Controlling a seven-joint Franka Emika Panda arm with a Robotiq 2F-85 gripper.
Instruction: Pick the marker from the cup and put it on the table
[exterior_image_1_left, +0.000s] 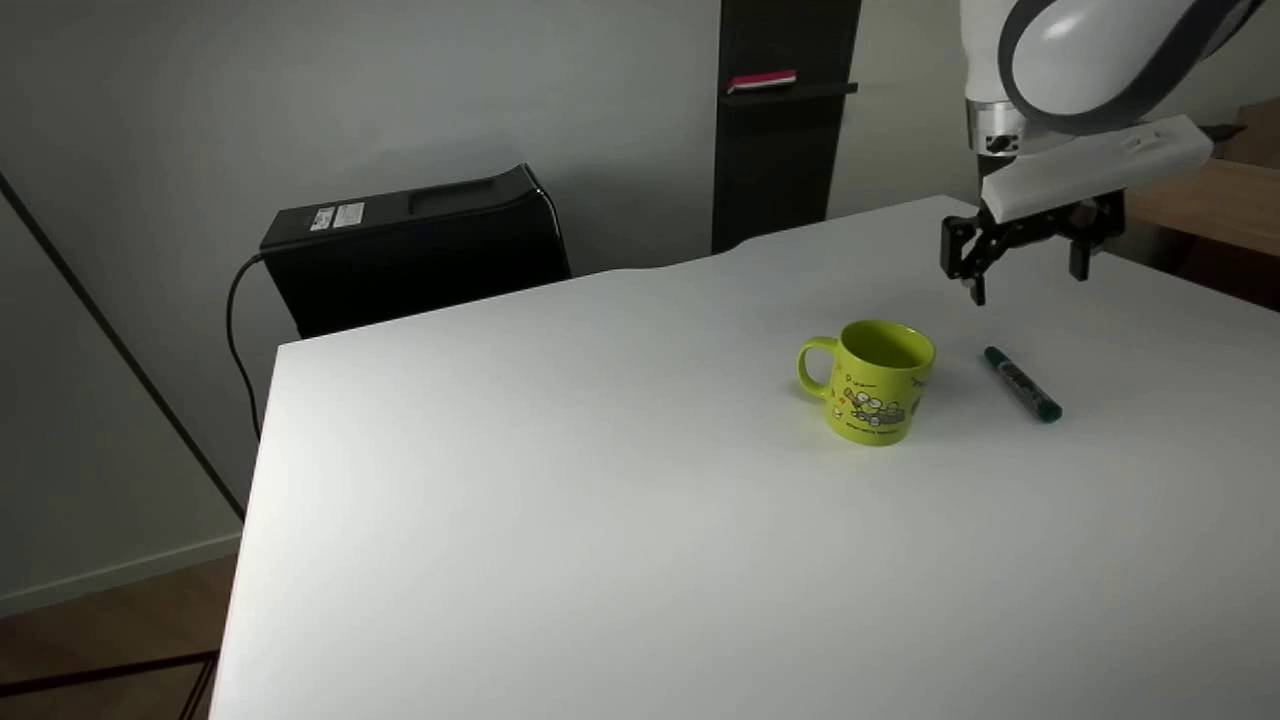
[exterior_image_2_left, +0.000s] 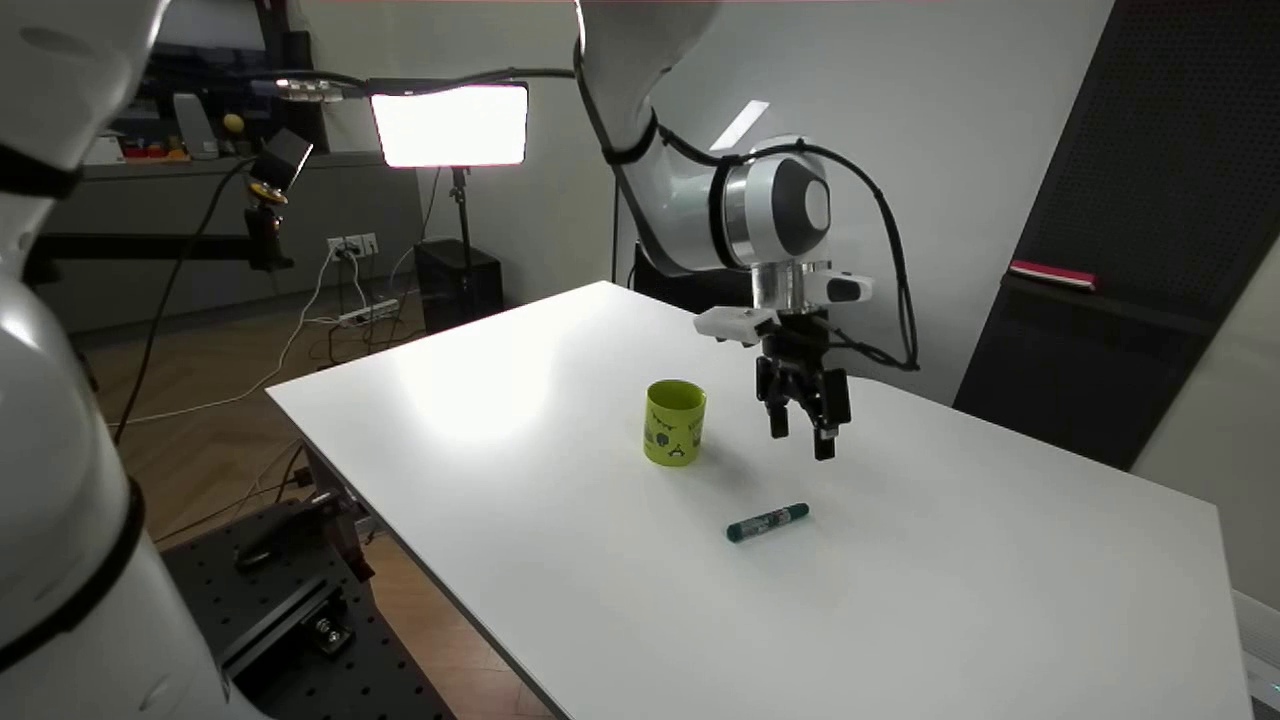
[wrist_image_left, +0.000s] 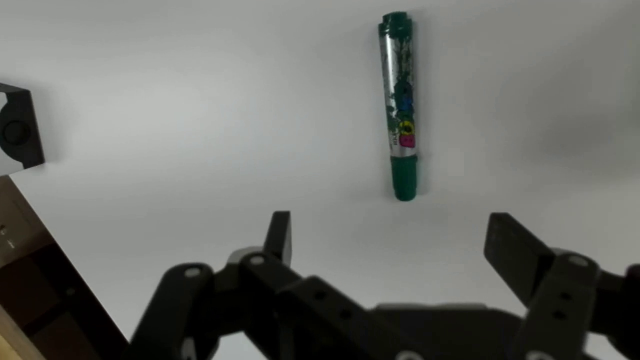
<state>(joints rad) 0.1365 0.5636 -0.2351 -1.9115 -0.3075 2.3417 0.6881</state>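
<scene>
The marker (exterior_image_1_left: 1022, 384) lies flat on the bench (exterior_image_1_left: 560, 520), near the cup (exterior_image_1_left: 876, 402) but apart from it; the cup stands upright; the hand (wrist_image_left: 390, 235) hangs above the bench, its fingers (wrist_image_left: 515, 255) spread wide, clear of both marker and cup; in the wrist view the marker lies beyond the fingers, a green end pointing towards the gap between them; in an exterior view a lit lamp (exterior_image_2_left: 450, 125) stands beyond the bench.

A silver-barrelled green marker (wrist_image_left: 399, 100) lies on the white table (wrist_image_left: 210, 135). Lower in the wrist view, the gripper (wrist_image_left: 389, 219) stands with its fingers wide apart.
</scene>
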